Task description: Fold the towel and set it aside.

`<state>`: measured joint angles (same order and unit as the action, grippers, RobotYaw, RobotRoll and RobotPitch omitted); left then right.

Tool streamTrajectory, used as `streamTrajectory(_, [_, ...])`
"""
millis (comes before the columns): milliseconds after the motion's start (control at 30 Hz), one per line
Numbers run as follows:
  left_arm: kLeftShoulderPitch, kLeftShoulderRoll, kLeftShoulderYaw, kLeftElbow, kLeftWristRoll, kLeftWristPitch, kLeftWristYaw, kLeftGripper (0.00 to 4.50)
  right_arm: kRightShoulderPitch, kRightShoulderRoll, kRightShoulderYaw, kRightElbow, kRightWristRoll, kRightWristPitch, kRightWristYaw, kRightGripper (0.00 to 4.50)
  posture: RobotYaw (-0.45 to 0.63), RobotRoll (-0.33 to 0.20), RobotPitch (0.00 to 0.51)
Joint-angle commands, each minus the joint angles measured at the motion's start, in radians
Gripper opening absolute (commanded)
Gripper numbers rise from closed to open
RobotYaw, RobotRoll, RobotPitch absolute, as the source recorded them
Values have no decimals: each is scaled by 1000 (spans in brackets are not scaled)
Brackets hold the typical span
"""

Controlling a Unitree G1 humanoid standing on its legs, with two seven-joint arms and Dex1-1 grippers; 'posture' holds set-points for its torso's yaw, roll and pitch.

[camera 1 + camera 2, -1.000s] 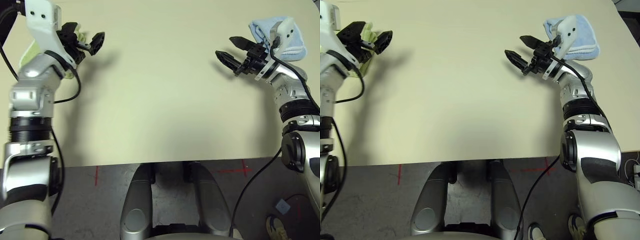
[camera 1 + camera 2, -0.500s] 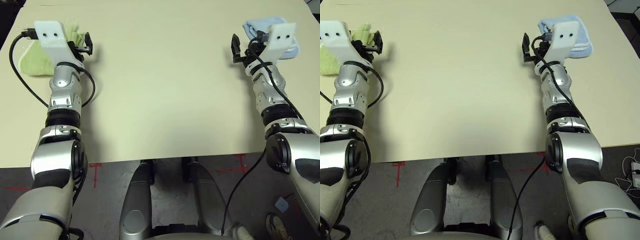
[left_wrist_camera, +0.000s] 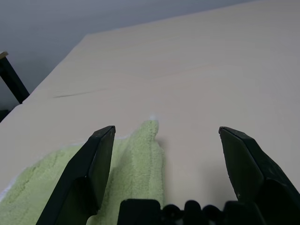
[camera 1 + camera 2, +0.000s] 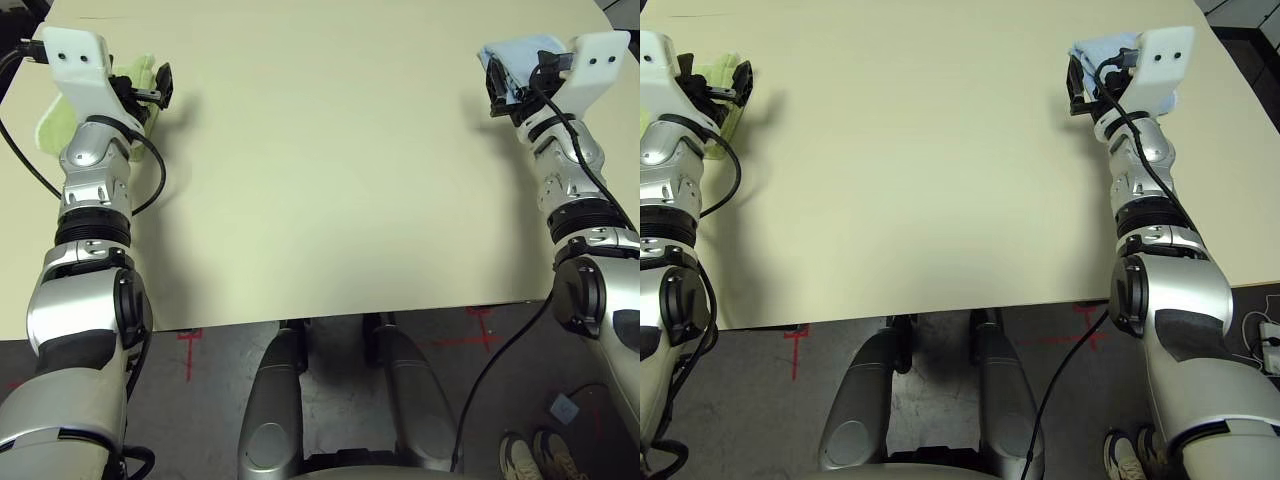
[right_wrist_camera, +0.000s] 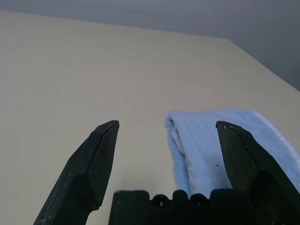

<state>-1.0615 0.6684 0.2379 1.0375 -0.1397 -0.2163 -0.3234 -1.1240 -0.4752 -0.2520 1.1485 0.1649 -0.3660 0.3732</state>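
The light green towel (image 3: 136, 164) lies bunched at the far left of the table (image 4: 330, 170), partly hidden behind my left wrist in the head views (image 4: 52, 125). My left gripper (image 3: 166, 131) hovers over the towel's near edge, open, with nothing between its fingers (image 4: 160, 85). Over at the far right, my right gripper (image 5: 166, 124) also stands open and empty, pointing level away from me above the table, with a folded light blue cloth (image 5: 220, 145) partly ahead of its right finger.
The light blue folded cloth (image 4: 520, 55) sits at the table's far right corner, partly behind my right wrist. The cream tabletop stretches bare between the two arms. Its front edge runs close to my body, with grey floor below.
Both grippers have turned from pointing inward to pointing away from me and have moved outward, the left over the green towel, the right near the blue cloth. Both stayed open.
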Motion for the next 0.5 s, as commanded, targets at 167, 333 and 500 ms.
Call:
streamTrajectory(167, [37, -7, 31, -19, 7, -23, 89, 4487, 3, -6, -16, 29, 5, 14, 2, 4500, -57, 0, 317])
streamTrajectory(333, [43, -17, 34, -24, 8, -32, 129, 4487, 10, -10, -20, 26, 1, 7, -35, 4500, -58, 0, 313])
streamTrajectory(500, [63, -6, 31, -19, 12, -35, 125, 4487, 13, -11, -15, 21, -1, 3, -44, 4500, -57, 0, 309])
